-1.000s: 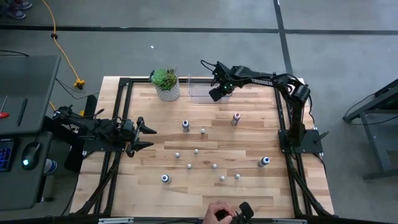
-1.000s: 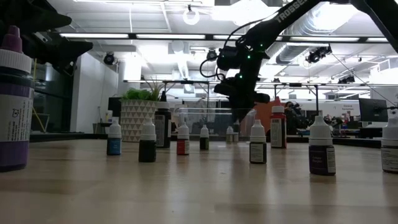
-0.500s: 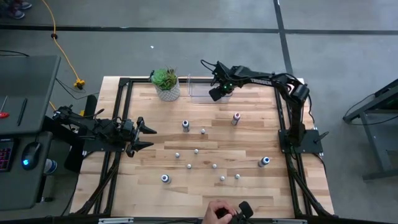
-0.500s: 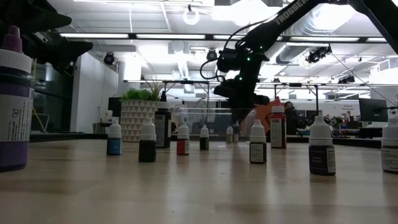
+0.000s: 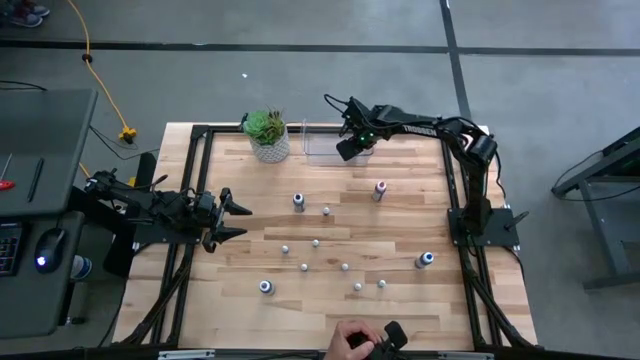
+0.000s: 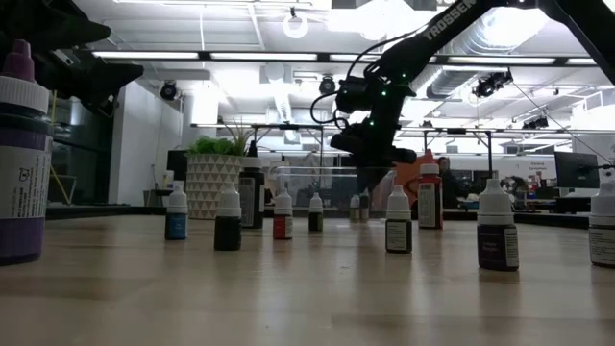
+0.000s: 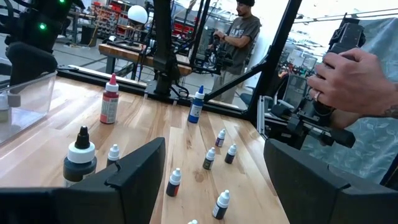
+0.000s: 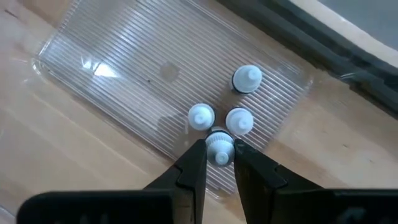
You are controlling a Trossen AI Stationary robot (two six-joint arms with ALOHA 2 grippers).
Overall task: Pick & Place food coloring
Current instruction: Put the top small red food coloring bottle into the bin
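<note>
Food coloring bottles stand upright on their bases across the wooden table, among them a blue-topped one, a red-topped one and several tiny pale ones. Three white-capped bottles stand in the clear plastic bin at the table's far edge. My right gripper hangs over the bin, pointing steeply down, shut on one more small bottle. My left gripper waits open and level at the table's left side. My right gripper pinches a small white-capped bottle at its cap between the tips of its two fingers. The fingers come from above, slanting down. The bottle sits upright beside two others inside the bin; whether its base rests on the bin's floor cannot be told.
A green potted plant stands just left of the bin. A black frame runs around the table's edges. A person's hand holds a device at the near edge, also seen in the left wrist view.
</note>
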